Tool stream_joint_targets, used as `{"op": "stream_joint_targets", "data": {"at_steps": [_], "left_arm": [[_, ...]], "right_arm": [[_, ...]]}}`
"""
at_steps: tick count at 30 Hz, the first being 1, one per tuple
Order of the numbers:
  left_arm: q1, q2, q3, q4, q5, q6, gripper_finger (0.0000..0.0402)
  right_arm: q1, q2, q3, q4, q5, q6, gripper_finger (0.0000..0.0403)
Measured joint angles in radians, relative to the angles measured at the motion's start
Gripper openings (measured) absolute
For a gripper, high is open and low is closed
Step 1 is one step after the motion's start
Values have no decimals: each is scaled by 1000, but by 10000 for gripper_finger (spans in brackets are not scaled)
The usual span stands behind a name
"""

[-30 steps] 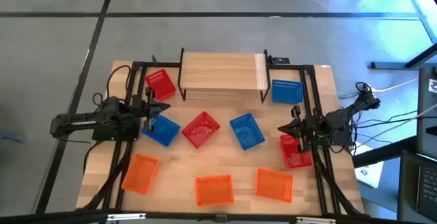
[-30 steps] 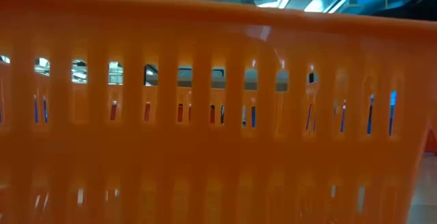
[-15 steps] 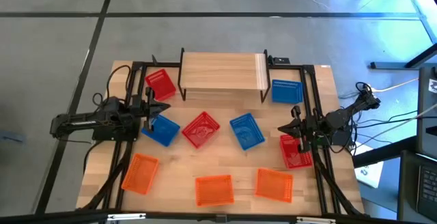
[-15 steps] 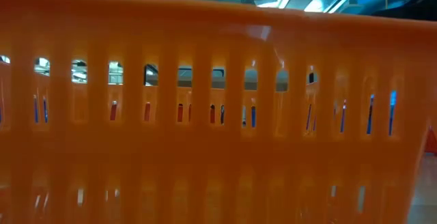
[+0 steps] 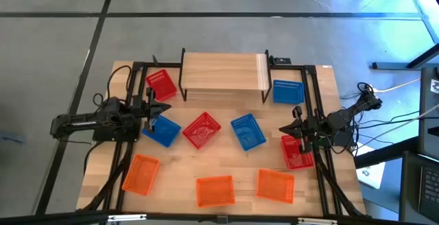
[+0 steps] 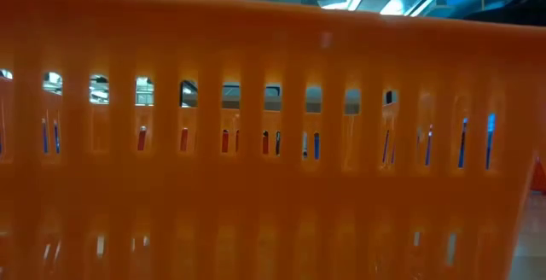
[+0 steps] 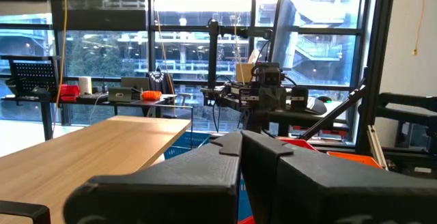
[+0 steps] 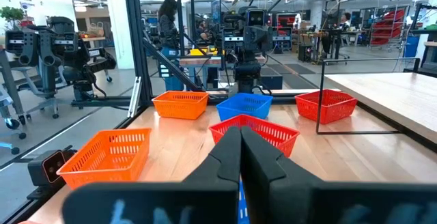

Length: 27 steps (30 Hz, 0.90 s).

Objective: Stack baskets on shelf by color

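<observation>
The shelf (image 5: 224, 74) stands at the table's far middle, its plank top bare. Three red baskets (image 5: 161, 85) (image 5: 202, 129) (image 5: 297, 151), three blue baskets (image 5: 162, 130) (image 5: 247, 132) (image 5: 288, 92) and three orange baskets (image 5: 141, 173) (image 5: 215, 191) (image 5: 276, 185) sit singly, bottoms down, on the tabletop. My left gripper (image 5: 167, 108) hovers shut at the table's left, between a red and a blue basket. My right gripper (image 5: 281, 129) hovers shut at the right, beside a red basket. Each wrist view shows its own fingers closed together (image 7: 242, 138) (image 8: 240, 132) with nothing between them.
Black frame rails (image 5: 130, 115) (image 5: 317, 108) run along both table sides. In the low view one orange basket's slotted wall (image 6: 273, 143) fills the picture and hides the table. Bare tabletop lies between the basket rows and in front of the shelf (image 5: 226, 108).
</observation>
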Motion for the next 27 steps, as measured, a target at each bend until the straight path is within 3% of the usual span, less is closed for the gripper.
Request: {"op": "stream_joint_targets", "data": {"at_steps": [12,19,23,27], "left_arm": [[0,0,0,0,0,0,0],[0,0,0,0,0,0,0],[0,0,0,0,0,0,0],[0,0,0,0,0,0,0]], "right_arm": [[0,0,16,127,35,11,0],[-1,91,249,-121,175,3,0],[-1,242,441,-311,262,43,0],[-1,440,622,-488,340,205,0]]}}
